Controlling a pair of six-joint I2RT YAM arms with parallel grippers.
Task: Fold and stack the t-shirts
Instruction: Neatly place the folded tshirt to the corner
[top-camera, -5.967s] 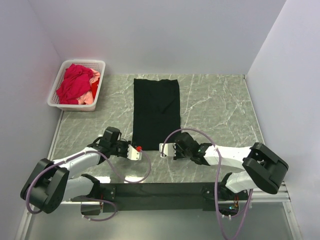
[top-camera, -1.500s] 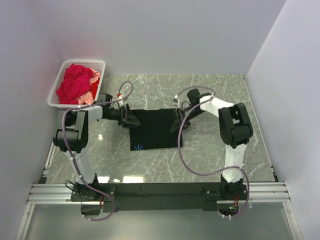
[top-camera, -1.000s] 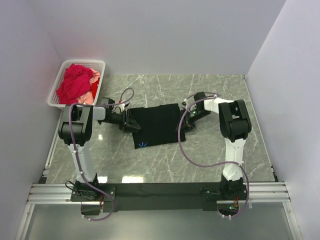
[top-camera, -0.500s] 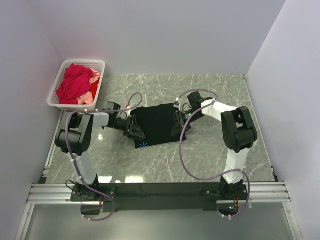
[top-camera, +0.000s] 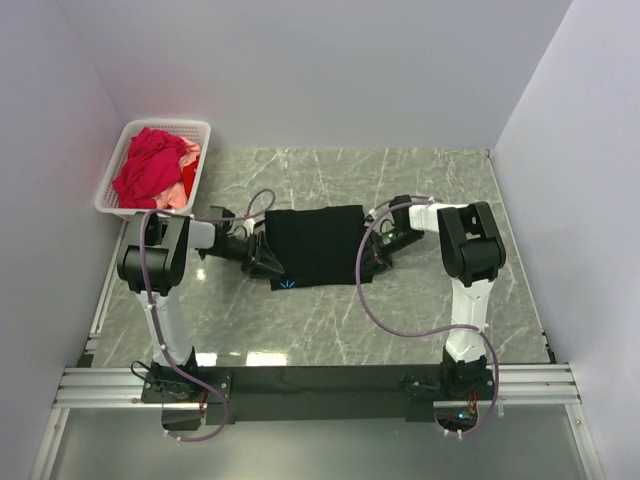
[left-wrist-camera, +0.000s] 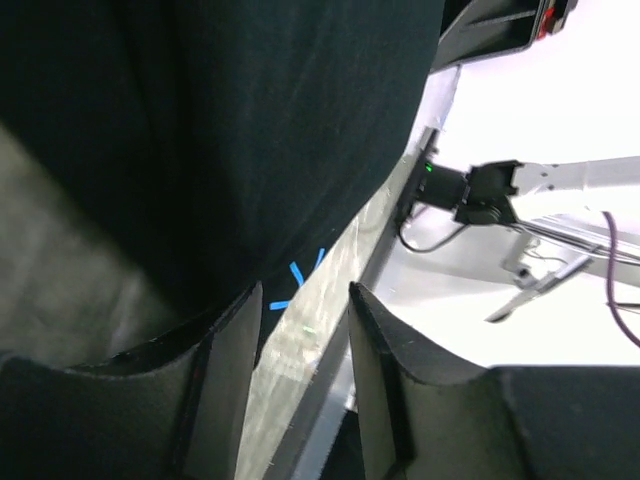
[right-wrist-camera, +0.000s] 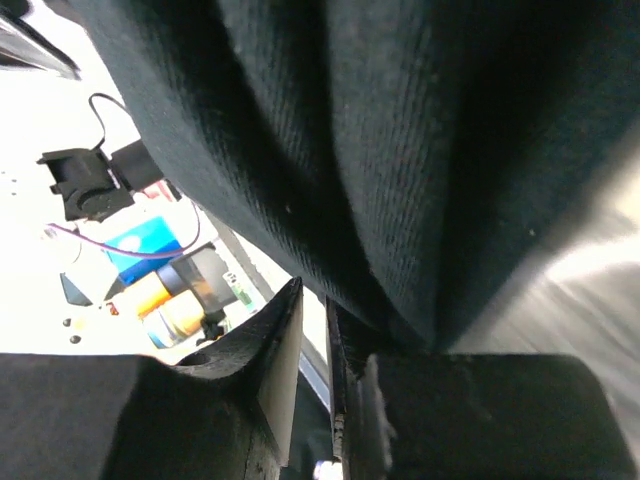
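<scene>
Left gripper (top-camera: 268, 257), overhead view: low on the table (top-camera: 430, 190), at the left edge of the folded black t-shirt (top-camera: 318, 245). The right gripper (top-camera: 373, 245) is at its right edge. Shirt lies mid-table, between the two. Far left corner, well apart: white basket (top-camera: 200, 128) heaped with a crimson t-shirt (top-camera: 150, 165) and a salmon pink t-shirt (top-camera: 180, 199).

Left wrist: fingers (left-wrist-camera: 225, 350) partly apart, bare marble showing through the gap, nothing held. Black cloth just beyond the tips, blue mark (left-wrist-camera: 295, 275) near the hem.

Right wrist: fingers (right-wrist-camera: 275, 350) almost together, with a thin slit of light between. Black cloth is bunched over one fingertip. Cannot tell whether any is pinched.
</scene>
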